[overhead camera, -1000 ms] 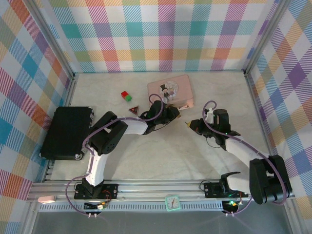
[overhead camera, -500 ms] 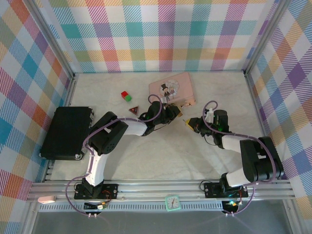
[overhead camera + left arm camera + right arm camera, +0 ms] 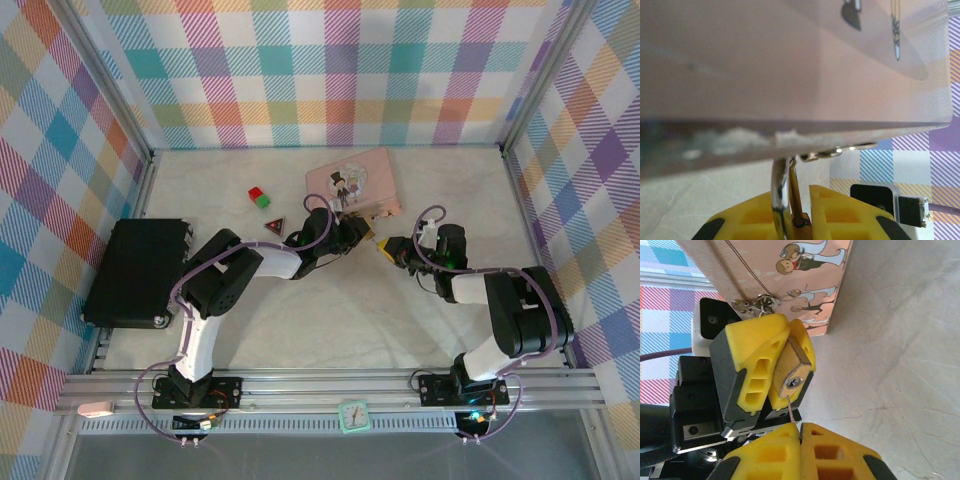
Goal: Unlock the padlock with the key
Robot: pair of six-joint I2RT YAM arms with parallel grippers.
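Overhead view, centre of the frame: the two arms meet over the table, just below the pink tin. The left gripper, seen at centre left of the right wrist view, is pinched on the brass body of the padlock. It holds the lock with the keyhole face turned down and to the right, toward the other arm, so that the slot is open to approach. In the left wrist view the silver shackle rises from between the yellow fingers toward the tin's lower edge. It appears to pass through the silver clasp, which would explain why the lock is held so close against the tin. The right gripper, at the bottom edge of the right wrist view, has its fingers pressed together on the key. Only the thin blade protrudes, pointing up at the lock face. The tip lies at the lower edge of that face, just beneath the keyhole, and whether it has entered the slot cannot be told. The step in hand is judged to be insertion. The blade must first align with the slot, since a slight offset would let the tip skid across the brass.
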